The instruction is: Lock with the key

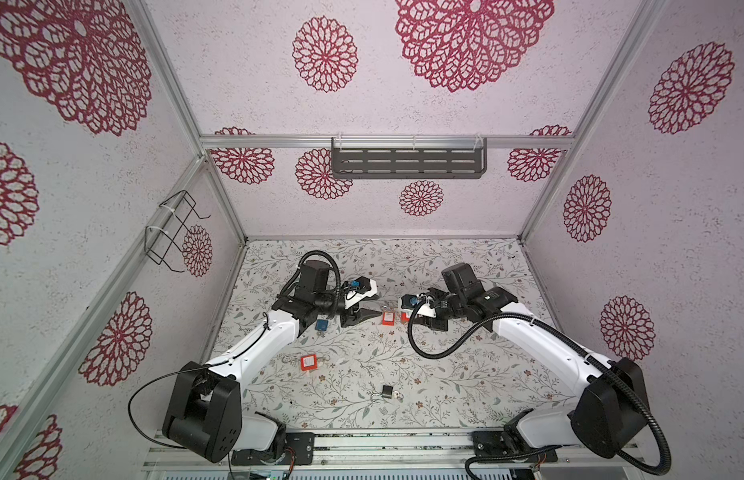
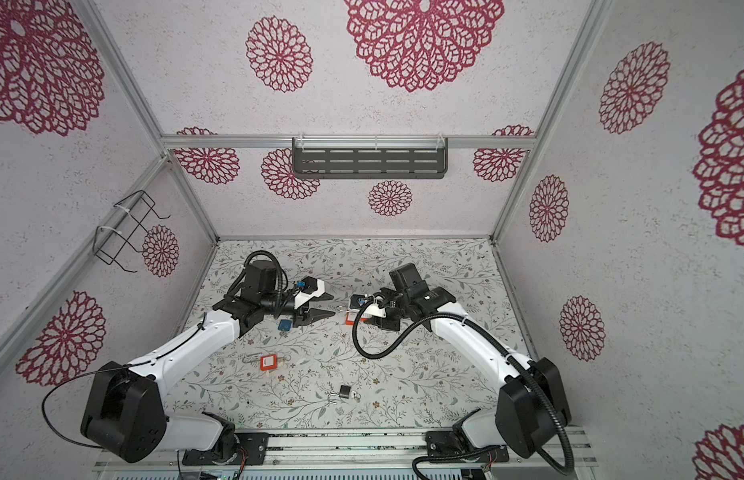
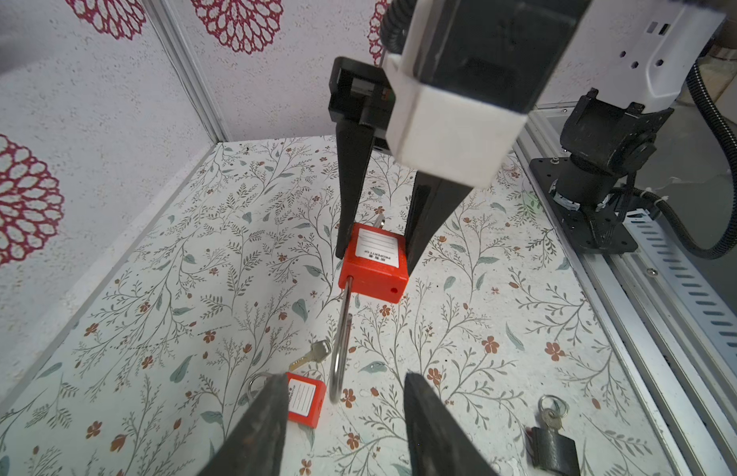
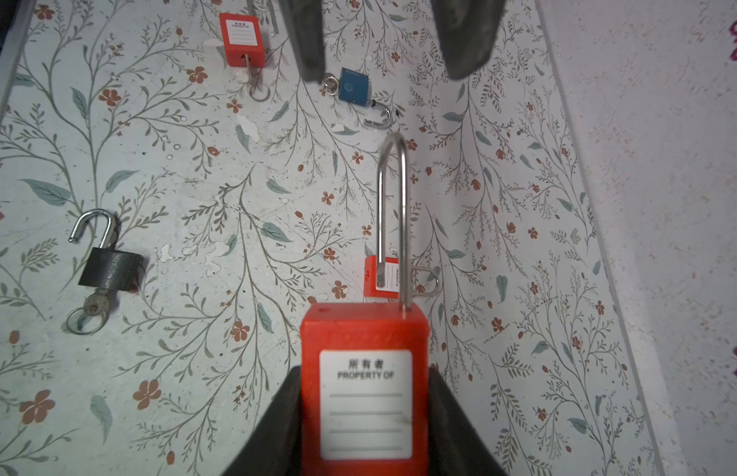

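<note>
Floral tabletop (image 1: 445, 374). Right gripper (image 3: 377, 247) clamps red safety padlock (image 4: 364, 371), presenting open shackle (image 4: 393, 185) to left gripper (image 1: 373, 305), jaws parted, empty; key (image 3: 379, 220) possibly inserted.

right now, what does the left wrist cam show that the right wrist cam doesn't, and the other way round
Only the left wrist view: the right arm's base and the slotted rail beside it.
Only the right wrist view: the blue padlock and a far red padlock.
Both: the held red padlock with its shackle open, clamped in the right gripper; the black padlock with its key; and the open left gripper.
</note>
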